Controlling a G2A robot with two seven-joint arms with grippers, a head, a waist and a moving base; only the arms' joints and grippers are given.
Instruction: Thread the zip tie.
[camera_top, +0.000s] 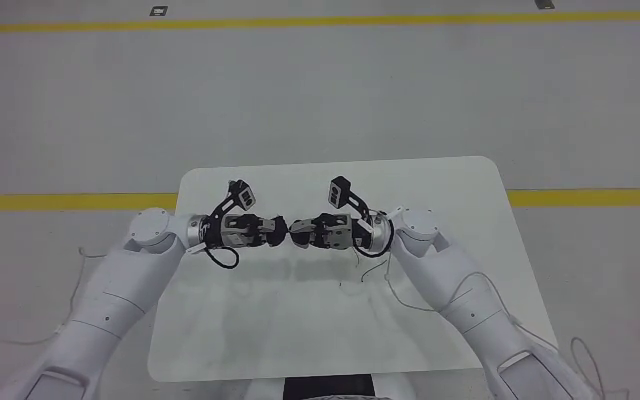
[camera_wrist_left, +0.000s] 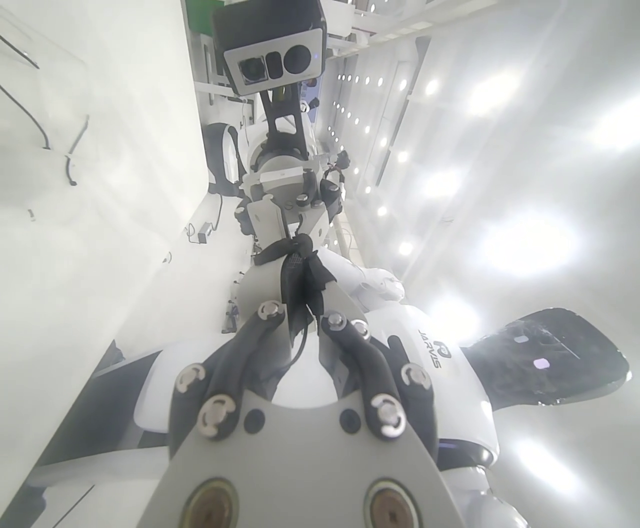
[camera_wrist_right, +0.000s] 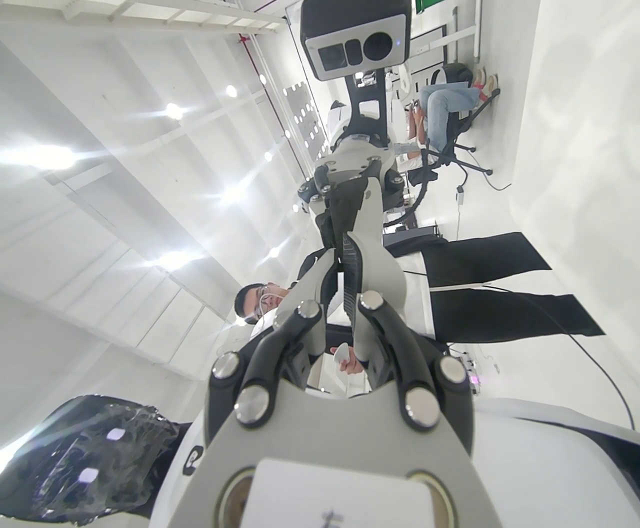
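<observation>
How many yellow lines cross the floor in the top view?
2: one yellow line runs across the far floor; the other lies nearer, its middle hidden by the table.

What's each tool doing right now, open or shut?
Left tool: closed on a thin black strip, likely the zip tie.
Right tool: closed; contents cannot be told.

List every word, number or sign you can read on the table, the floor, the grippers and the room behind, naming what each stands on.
Robot's white body: "JARVIS".
Table: no print.
Left gripper and right gripper: no print seen.
Dark floor tags: too small to read.
Green panel in the room: cut off, unreadable.
White label by the right wrist: mark cut off.
</observation>
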